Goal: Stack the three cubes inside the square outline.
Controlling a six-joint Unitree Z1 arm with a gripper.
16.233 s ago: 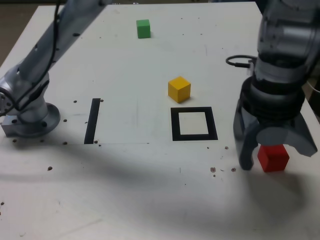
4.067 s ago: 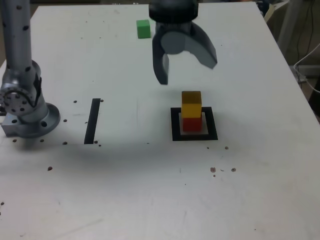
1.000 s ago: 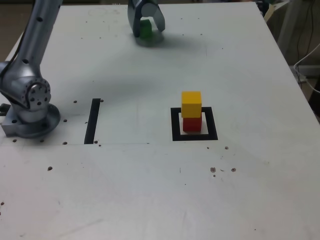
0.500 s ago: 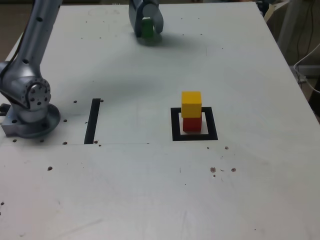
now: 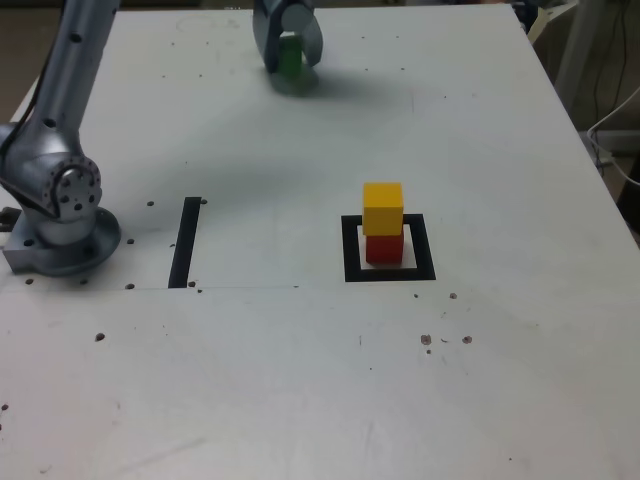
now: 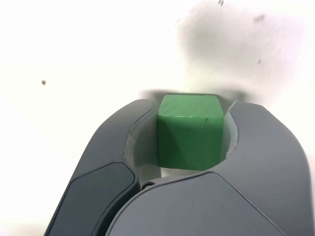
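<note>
Gripping the green cube (image 5: 290, 55) (image 6: 189, 132), the gripper (image 5: 288, 50) (image 6: 189, 140) is seen way up at 12 o'clock on the table (image 5: 500, 150), jaws clamped on both sides of it. Down around 4 o'clock from there, the yellow cube (image 5: 383, 208) is stacked on the red one (image 5: 383, 247) inside the outline (image 5: 350, 250).

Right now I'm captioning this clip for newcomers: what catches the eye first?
The little tower: a yellow cube sits on a red cube inside the black square outline near the table's middle. At the far edge, the gripper has its fingers closed around the green cube, the only cube not yet stacked.
</note>
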